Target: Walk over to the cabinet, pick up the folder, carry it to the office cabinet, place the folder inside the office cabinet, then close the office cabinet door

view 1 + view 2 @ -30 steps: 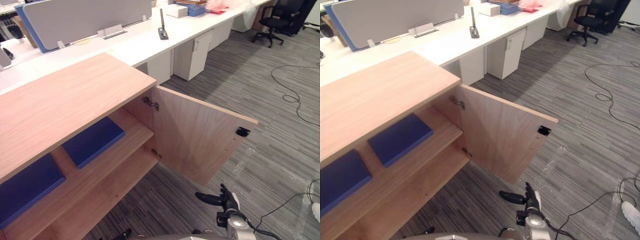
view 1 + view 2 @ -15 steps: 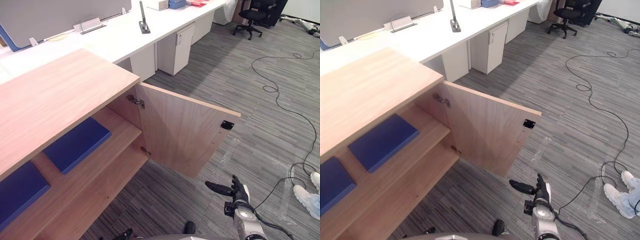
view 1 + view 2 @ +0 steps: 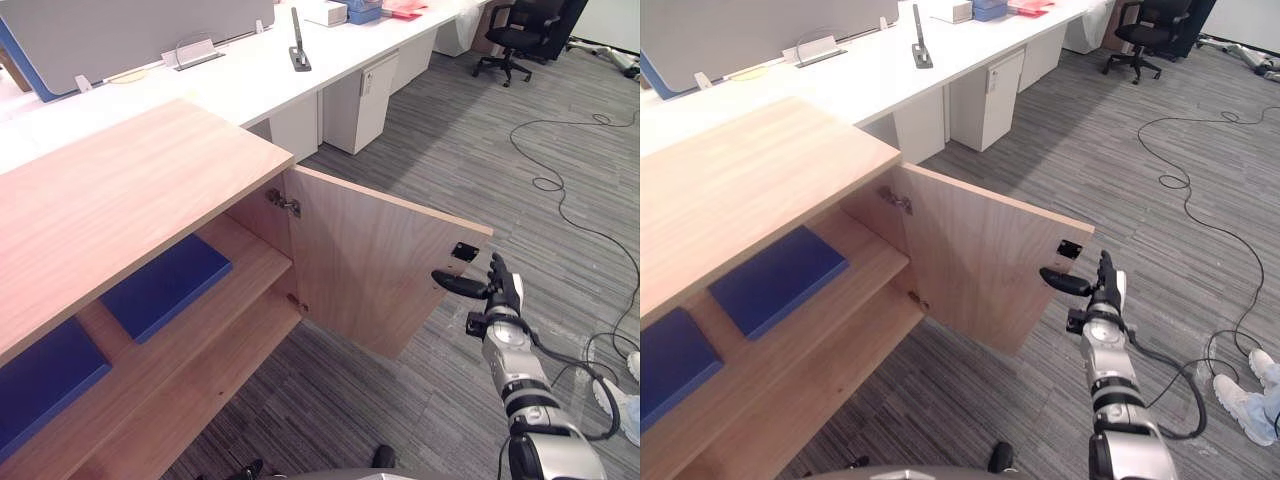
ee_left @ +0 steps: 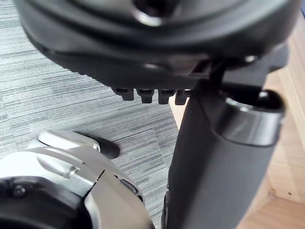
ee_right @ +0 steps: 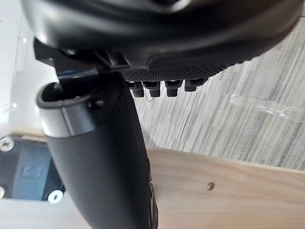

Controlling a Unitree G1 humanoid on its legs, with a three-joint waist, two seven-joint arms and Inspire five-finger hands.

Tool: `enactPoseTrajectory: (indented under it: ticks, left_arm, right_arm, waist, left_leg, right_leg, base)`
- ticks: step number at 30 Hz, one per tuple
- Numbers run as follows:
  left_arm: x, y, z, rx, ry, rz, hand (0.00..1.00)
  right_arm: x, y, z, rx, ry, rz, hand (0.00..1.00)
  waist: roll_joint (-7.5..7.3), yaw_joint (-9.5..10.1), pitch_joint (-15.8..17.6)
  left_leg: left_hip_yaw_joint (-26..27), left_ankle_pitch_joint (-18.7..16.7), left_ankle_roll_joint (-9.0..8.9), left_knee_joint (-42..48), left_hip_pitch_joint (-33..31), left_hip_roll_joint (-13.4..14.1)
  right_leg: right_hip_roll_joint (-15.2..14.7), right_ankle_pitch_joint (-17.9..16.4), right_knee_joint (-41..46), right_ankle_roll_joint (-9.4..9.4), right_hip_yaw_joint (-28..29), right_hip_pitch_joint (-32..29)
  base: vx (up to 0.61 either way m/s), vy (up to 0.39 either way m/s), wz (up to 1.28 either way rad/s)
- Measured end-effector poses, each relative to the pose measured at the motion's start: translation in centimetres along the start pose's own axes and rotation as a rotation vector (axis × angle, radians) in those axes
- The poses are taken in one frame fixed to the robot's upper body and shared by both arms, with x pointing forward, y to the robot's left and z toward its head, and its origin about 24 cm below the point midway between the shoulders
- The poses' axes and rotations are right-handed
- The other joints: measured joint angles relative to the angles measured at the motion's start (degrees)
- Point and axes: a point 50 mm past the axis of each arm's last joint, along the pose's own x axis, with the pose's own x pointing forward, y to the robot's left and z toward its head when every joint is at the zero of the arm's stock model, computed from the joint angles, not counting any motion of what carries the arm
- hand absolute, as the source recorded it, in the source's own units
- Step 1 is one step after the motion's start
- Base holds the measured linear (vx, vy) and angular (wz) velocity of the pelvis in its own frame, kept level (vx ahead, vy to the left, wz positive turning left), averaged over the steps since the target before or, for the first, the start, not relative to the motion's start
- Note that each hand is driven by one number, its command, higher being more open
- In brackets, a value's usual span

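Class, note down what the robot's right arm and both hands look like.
The right arm is silver-grey, built of rounded segments split by black bands. The right hand is dark and slim-fingered. The left hand is dark too, with a thick cylindrical thumb.

Grey striped carpet (image 3: 470, 170) covers the floor. A long white desk (image 3: 240, 80) runs along the far side, with a grey divider screen (image 3: 130, 30) on it and white drawer units (image 3: 360, 105) beneath. A black office chair (image 3: 515, 35) stands near its far end
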Motion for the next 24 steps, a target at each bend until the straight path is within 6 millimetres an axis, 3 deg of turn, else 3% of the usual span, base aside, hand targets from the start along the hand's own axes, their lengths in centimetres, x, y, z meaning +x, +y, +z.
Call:
enactPoseTrajectory:
  ticks: [4, 9, 16, 19, 24]
  left_arm:
    - [0.0, 0.2, 0.0, 0.001, 0.001, 0.003, 1.0]
    - [0.1, 0.6, 0.3, 0.006, -0.01, 0.009, 1.0]
    - [0.1, 0.4, 0.5, 0.007, -0.019, -0.004, 1.0]
    - [0.2, 0.4, 0.8, 0.027, -0.027, -0.024, 1.0]
    - [0.3, 0.4, 1.1, 0.031, -0.032, -0.031, 1.0]
  right_arm:
    - [0.3, 1.7, 1.4, -0.028, -0.041, 0.084, 1.0]
    - [0.5, 1.6, 1.6, -0.167, -0.062, 0.178, 1.0]
    - [0.5, 1.7, 1.8, -0.38, -0.085, 0.32, 1.0]
    - [0.2, 1.7, 1.4, -0.549, -0.081, 0.426, 1.0]
    - [-1.8, 3.3, -0.2, -0.993, -0.118, 0.717, 1.0]
  waist:
    - [-0.27, 0.13, 0.19]
    - [-1.42, -0.47, 1.24]
    - [-1.41, -0.66, 1.63]
    - [-1.56, -0.73, 1.72]
    - [-2.1, -1.3, 1.98]
  left_leg:
    - [-0.13, 0.02, 0.04, -0.05, -0.01, -0.31]
    - [-0.05, 0.04, 0.08, -0.03, 0.01, -0.51]
    - [0.46, 0.02, 0.08, 0.05, -0.02, -0.1]
    - [0.71, -0.03, 0.0, 0.13, 0.01, 0.5]
    - [1.01, -0.03, -1.01, 0.11, -0.11, 2.21]
  right_leg:
    - [-0.3, 0.12, 0.03, 0.15, -0.03, 0.02]
    - [-0.47, 0.34, 0.14, 0.18, 0.15, 0.04]
    - [0.08, 0.42, -0.01, 0.01, 0.95, -0.19]
    - [0.7, 0.36, -0.02, -0.29, 1.33, -0.34]
    - [2.35, -0.16, 0.0, -1.35, 1.89, -0.87]
  base:
    - [0.0, 0.008, 0.01]
    - [-0.01, 0.003, -0.01]
    - [-0.05, -0.006, -0.07]
    - [-0.05, -0.023, -0.09]
    - [-0.02, -0.038, -0.09]
